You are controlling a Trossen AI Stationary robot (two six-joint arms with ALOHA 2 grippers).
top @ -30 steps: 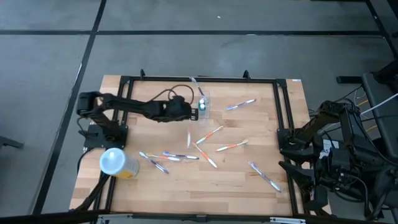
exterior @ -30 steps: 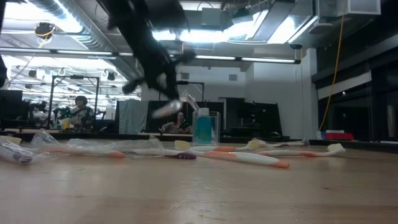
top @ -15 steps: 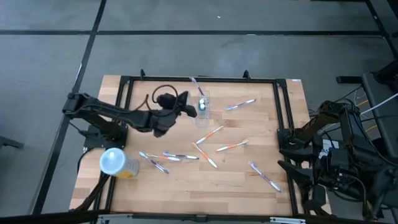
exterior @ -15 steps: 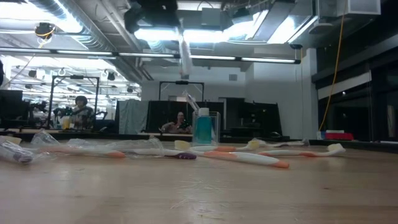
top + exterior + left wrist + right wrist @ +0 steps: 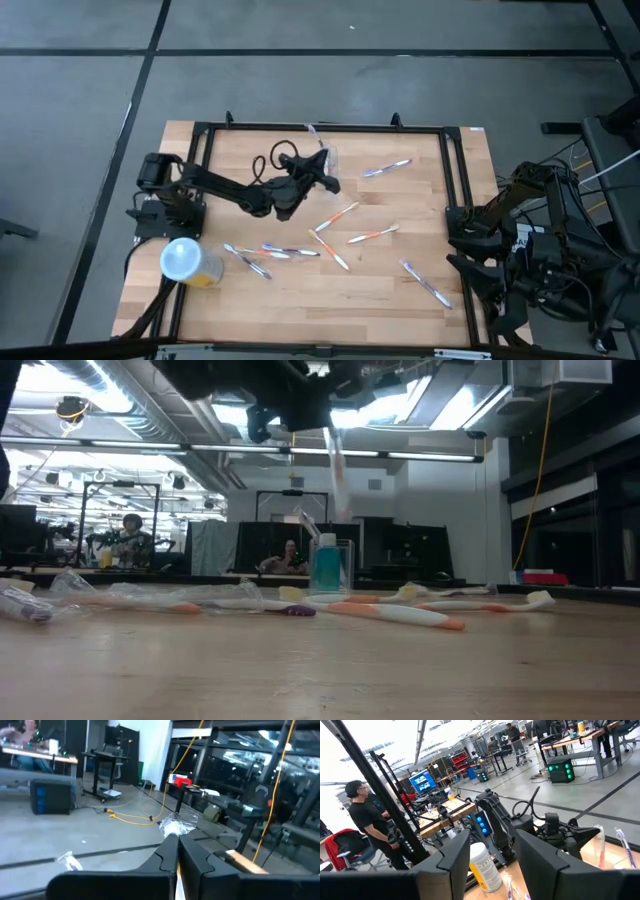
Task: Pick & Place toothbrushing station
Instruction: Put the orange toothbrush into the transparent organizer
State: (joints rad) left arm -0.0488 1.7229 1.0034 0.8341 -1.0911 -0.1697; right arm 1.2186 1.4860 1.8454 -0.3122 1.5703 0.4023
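Observation:
The toothbrushing station (image 5: pixel 330 565), a small clear holder with a blue item inside, stands on the table at the far middle (image 5: pixel 326 158). My left gripper (image 5: pixel 326 428) is up above it, pointing level, shut on a pale wrapped toothbrush (image 5: pixel 338 475) that hangs down over the holder. In the high view that gripper (image 5: pixel 326 181) partly covers the holder. My right gripper (image 5: pixel 492 865) waits open beyond the table's right edge, with nothing between its fingers. My left gripper pinches the wrapped toothbrush near its upper end between its two shut fingers; crinkled clear wrapper (image 5: pixel 176 826) sticks out past the fingertips. The fingers come level and lie across the toothbrush. The toothbrush hangs below them, slightly tilted, clear of the table and the holder.
Several toothbrushes (image 5: pixel 348 236) lie scattered over the middle of the wooden table. A yellow tub with a pale round lid (image 5: pixel 188 262) stands at the near left. A black frame rail (image 5: pixel 450 170) runs around the table. People are in the room behind.
My left gripper has risen from low beside the holder and swung toward the table's right, over the holder, its wrist turning to point level. The toothbrush went up with it, from lying slanted near the table to hanging almost upright above the holder.

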